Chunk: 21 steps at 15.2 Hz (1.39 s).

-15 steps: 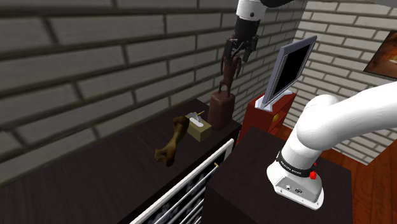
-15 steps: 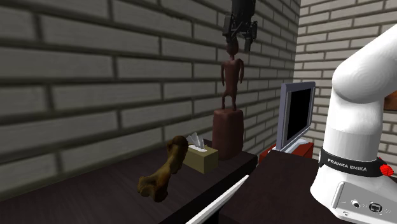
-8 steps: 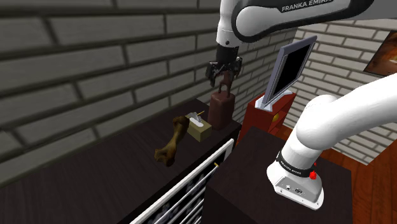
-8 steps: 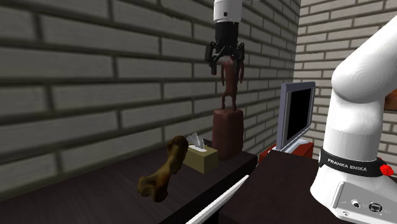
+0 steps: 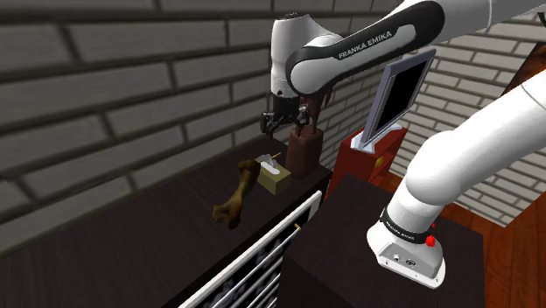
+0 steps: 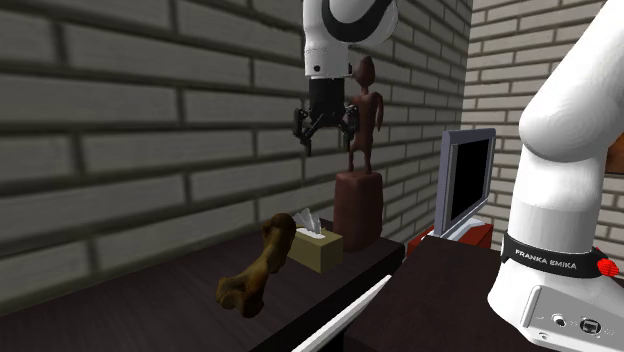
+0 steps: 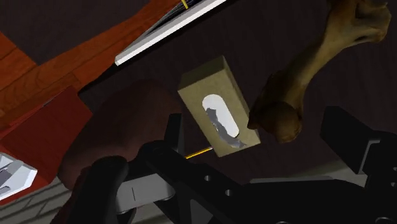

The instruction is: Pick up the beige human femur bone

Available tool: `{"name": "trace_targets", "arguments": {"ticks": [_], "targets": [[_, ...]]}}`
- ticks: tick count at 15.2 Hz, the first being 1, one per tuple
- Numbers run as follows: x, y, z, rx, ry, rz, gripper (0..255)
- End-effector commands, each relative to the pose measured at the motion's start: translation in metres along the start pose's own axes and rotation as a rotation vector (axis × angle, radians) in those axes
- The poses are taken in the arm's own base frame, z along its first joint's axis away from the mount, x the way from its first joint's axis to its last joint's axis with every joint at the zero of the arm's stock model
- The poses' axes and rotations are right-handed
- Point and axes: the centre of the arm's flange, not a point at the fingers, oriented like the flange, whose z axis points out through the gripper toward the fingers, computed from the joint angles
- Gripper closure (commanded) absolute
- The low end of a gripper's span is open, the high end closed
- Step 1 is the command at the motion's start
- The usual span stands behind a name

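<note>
The brownish-beige femur bone (image 5: pixel 237 198) (image 6: pixel 256 270) lies on the dark table (image 5: pixel 122 254), one knobby end propped against a tissue box (image 5: pixel 278 179). My gripper (image 5: pixel 283 123) (image 6: pixel 326 133) hangs open in the air above the tissue box, well above the bone's upper end and beside a wooden figure. Nothing is between the fingers. In the wrist view the bone (image 7: pixel 318 60) sits ahead of my gripper (image 7: pixel 264 140), with its rounded end beside the tissue box (image 7: pixel 219 105).
A tall red-brown figure statue (image 5: pixel 304 149) (image 6: pixel 360 190) stands on the table just past the tissue box (image 6: pixel 315 248), close to my gripper. A monitor (image 5: pixel 398 92) rests on a red cabinet (image 5: pixel 372 157). The brick wall runs behind the table. A white rail (image 5: pixel 254 254) borders the table's near side.
The gripper has come down from above the statue's head and shifted toward the shoulder view's left, now beside the statue over the tissue box. The bone has not moved.
</note>
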Motion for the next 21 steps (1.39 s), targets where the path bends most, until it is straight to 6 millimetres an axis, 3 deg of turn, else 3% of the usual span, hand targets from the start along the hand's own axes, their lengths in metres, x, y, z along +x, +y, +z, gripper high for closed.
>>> {"name": "trace_targets", "arguments": {"ticks": [1, 14, 21], "targets": [[0.001, -0.017, 0.024, -0.006, -0.005, 0.048, 0], [0.034, -0.117, 0.166, -0.056, -0.039, 0.336, 0], [0.056, -0.157, 0.239, -0.079, -0.054, 0.469, 0]]}}
